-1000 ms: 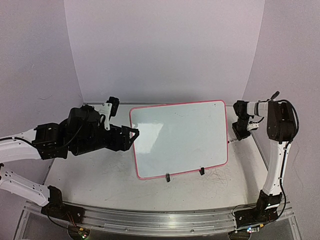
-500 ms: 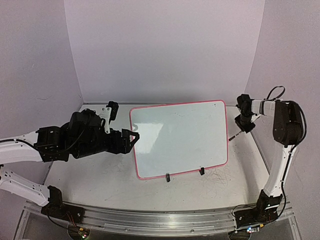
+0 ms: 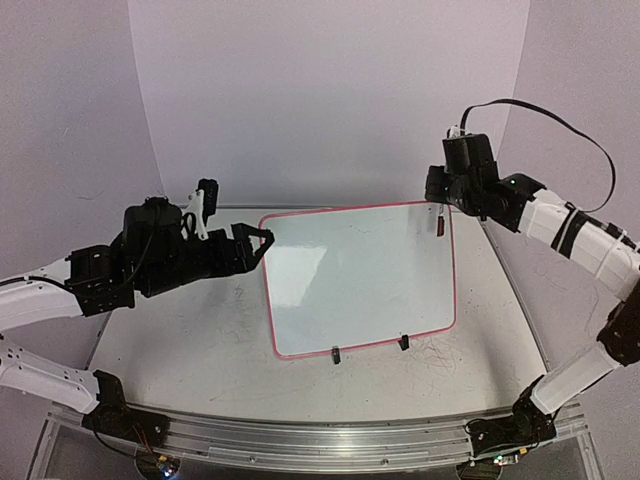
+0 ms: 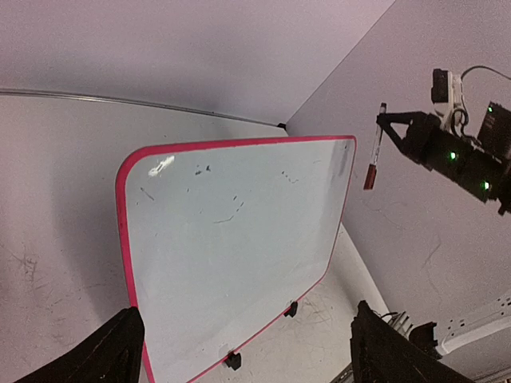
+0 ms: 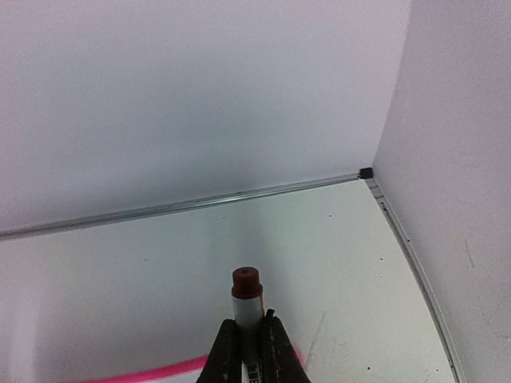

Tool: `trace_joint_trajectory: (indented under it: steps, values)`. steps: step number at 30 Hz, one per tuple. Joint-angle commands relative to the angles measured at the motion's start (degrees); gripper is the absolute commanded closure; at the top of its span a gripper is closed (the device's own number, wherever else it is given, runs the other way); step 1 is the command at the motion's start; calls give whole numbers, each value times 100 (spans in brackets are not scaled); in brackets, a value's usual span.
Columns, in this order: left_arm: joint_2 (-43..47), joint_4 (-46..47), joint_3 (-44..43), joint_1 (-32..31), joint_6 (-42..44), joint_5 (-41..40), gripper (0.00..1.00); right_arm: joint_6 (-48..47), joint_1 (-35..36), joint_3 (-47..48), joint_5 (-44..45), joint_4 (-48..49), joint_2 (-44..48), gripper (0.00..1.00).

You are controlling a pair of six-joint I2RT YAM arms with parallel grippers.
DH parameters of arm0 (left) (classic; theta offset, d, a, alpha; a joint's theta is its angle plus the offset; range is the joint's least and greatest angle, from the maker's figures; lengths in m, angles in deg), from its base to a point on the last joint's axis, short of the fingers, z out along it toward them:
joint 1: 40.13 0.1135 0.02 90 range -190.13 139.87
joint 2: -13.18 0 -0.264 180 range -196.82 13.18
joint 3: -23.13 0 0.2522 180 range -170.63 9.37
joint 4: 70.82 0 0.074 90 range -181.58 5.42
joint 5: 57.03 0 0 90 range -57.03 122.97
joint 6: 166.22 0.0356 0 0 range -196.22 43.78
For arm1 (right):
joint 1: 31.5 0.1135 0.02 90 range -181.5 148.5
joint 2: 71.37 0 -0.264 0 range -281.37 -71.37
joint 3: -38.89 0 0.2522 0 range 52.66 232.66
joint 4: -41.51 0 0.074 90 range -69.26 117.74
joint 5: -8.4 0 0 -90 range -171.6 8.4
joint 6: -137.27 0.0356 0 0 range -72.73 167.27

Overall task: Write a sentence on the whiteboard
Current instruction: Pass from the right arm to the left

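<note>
on the left, the left end effector hovers just beside the far left corner of the whiteboard. its two fingers stand wide apart with nothing between them. i judge it waits there to pull the cap off the marker.

in the middle, the whiteboard lies flat on the worktop, between the two arms and turned a little. its two small black clips are on the near edge. it lies where both arms can reach it. i see no sentence on it. the left wrist view shows only a few faint small marks.

on the right, the right end effector is closed on a marker and holds it nearly upright above the far right corner of the board. the red end points down and away from the wrist. i judge this is the cap. i judge the writing is not yet begun. the pen must lose its cap, then go to the left side of the board and come down until it touches.
</note>
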Motion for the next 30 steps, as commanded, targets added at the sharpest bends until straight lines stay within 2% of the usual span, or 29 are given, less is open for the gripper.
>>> trace_joint_trajectory:
  steps: [1, 4, 6, 12, 18, 21, 24, 27, 30]
  values:
    - [135, 215, -649, 169, 204, 517, 9, -633, 523, -135, 1078, -772, 1011, 100]
    - [221, -276, -863, 183, 380, 241, 8, -848, 554, -107, 566, -1031, 1515, 100]
    - [328, -203, -779, 194, 286, 265, 8, -937, 566, -206, 229, -1068, 1787, 100]
    - [233, 1441, -43, 194, 11, 1466, 8, -978, 624, -772, -2135, -382, 2641, 100]
    - [-443, 2198, -24, 186, -310, 2354, 10, -557, 706, -1238, -3744, 349, 3162, 100]
    - [-915, 2901, -68, 107, -351, 2958, 14, -99, 719, -1905, -4530, 1296, 3238, 100]
    - [-1336, 3349, -214, -91, -218, 3188, 15, 776, 804, -2811, -5027, 2763, 3232, 100]
    - [-1686, 3692, -384, -284, -77, 3267, 16, 1342, 1115, -3202, -5006, 4068, 3056, 100]
    - [-1935, 3961, -449, -395, -25, 3193, 18, 1668, 1428, -3273, -4717, 4646, 2855, 100]
